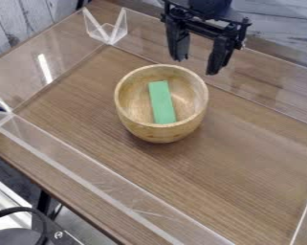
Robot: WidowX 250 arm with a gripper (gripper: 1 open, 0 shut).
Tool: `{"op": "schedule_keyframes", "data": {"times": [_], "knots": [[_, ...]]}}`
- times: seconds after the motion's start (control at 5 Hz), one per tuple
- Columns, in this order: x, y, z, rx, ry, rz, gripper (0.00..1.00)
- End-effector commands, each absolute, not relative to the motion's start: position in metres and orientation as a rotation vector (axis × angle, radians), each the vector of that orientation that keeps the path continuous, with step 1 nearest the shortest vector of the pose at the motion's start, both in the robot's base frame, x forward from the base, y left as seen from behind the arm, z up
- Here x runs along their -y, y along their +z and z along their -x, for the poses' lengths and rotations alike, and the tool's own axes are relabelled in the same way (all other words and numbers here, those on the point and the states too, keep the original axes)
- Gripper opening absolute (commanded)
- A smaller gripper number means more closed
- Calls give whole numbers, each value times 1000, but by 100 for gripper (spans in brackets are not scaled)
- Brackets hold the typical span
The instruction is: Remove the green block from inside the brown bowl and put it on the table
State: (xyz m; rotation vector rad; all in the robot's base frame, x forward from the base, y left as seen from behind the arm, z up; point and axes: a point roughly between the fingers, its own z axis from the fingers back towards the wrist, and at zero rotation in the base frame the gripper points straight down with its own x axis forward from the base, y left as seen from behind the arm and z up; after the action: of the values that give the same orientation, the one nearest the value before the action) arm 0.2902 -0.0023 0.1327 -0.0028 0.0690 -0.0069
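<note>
The brown bowl (161, 103) stands near the middle of the table (232, 182), a round light wooden bowl with thick walls. Inside it lies the green block (160, 101), a flat bright green bar resting lengthwise on the bowl's floor. My gripper (201, 55) hangs above and behind the bowl, toward its right rim, pointing straight down. Its two black fingers stand wide apart with nothing between them, clear of both bowl and block.
Low clear acrylic walls (41, 144) run along the table's edges. A clear bracket (107, 29) stands at the back left corner. Bare wood lies in front of and to the right of the bowl.
</note>
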Motion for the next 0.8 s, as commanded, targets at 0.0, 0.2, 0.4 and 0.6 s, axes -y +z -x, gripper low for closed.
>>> {"op": "schedule_keyframes", "data": {"times": [0.0,0.2,0.4,0.6], "knots": [[-11,133,-288,-92,25,5,100],[-29,124,-278,-113,71,15,100],[-49,112,-268,-126,128,31,100],[-55,95,-263,-103,111,9,100]]}}
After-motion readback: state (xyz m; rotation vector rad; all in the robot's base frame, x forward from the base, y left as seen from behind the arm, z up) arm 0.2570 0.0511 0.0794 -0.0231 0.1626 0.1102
